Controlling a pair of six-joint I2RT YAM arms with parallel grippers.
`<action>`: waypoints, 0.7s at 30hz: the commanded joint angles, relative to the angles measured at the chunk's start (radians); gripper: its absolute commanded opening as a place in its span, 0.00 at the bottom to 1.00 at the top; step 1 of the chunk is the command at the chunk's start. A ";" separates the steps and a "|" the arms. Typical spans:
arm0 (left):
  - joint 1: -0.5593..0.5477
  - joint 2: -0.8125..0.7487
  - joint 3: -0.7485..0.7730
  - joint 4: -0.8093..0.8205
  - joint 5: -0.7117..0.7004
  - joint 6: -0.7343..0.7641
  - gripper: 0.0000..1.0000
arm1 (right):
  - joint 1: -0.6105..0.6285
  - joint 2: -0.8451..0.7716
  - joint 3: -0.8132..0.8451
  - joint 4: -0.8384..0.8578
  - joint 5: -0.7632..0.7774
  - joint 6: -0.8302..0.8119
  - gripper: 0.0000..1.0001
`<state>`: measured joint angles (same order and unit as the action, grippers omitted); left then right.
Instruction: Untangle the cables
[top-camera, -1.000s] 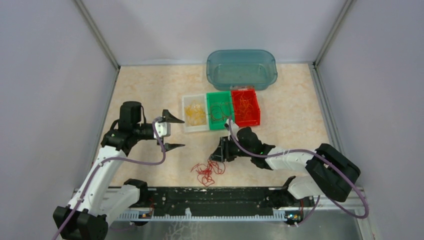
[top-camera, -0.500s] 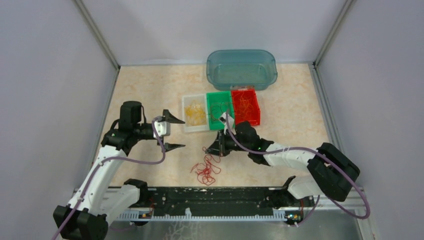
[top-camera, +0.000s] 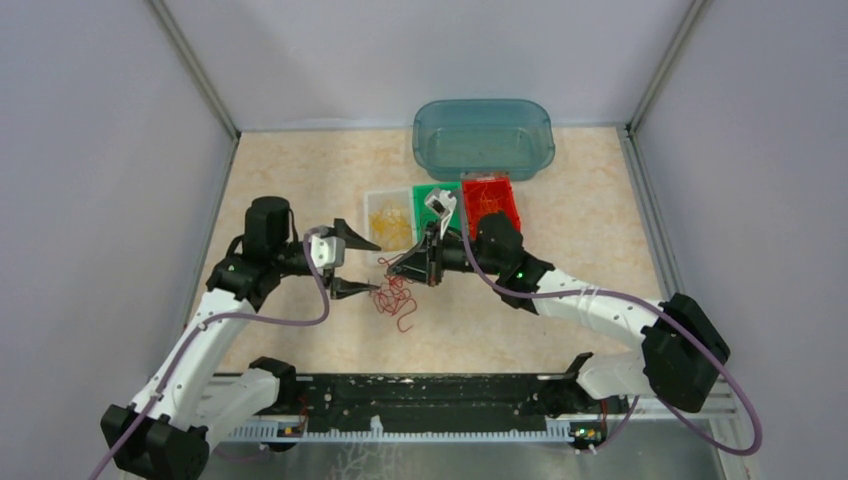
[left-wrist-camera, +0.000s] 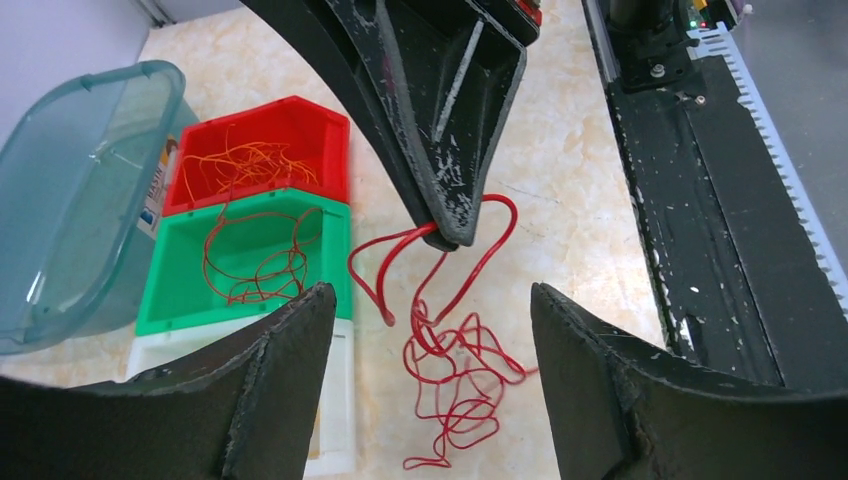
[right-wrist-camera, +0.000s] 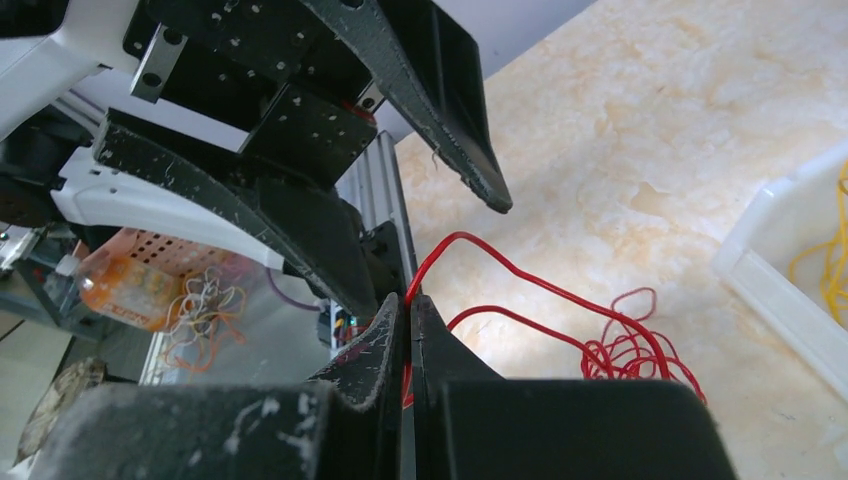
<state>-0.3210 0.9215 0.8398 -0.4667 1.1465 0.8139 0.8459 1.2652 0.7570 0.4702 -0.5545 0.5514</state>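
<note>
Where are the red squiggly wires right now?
In the top view, the red cables dangle from the shut right pincer, just nearer the arms than the white bin, beside the open left pincer.

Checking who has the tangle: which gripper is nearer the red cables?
Right. The right gripper is shut on a strand of the red cables; the left gripper is open just beside them.

Teal tub (left-wrist-camera: 70, 200) cropped left; white bin (left-wrist-camera: 336, 410) mostly behind left gripper (left-wrist-camera: 432, 292); cables (left-wrist-camera: 455, 365), pinched end hidden inside right gripper (left-wrist-camera: 452, 225).
</note>
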 joint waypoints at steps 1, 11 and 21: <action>-0.008 -0.001 0.040 0.012 0.017 0.026 0.76 | -0.002 -0.005 0.051 0.074 -0.075 -0.015 0.00; -0.073 0.026 0.059 -0.004 0.010 0.008 0.41 | 0.006 0.019 0.083 0.155 -0.103 0.026 0.00; -0.082 -0.005 0.079 0.061 -0.164 0.030 0.00 | 0.009 -0.050 -0.029 0.163 -0.022 -0.021 0.40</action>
<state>-0.3965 0.9497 0.8879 -0.4644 1.0595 0.8276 0.8501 1.2888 0.7834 0.5560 -0.6449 0.5800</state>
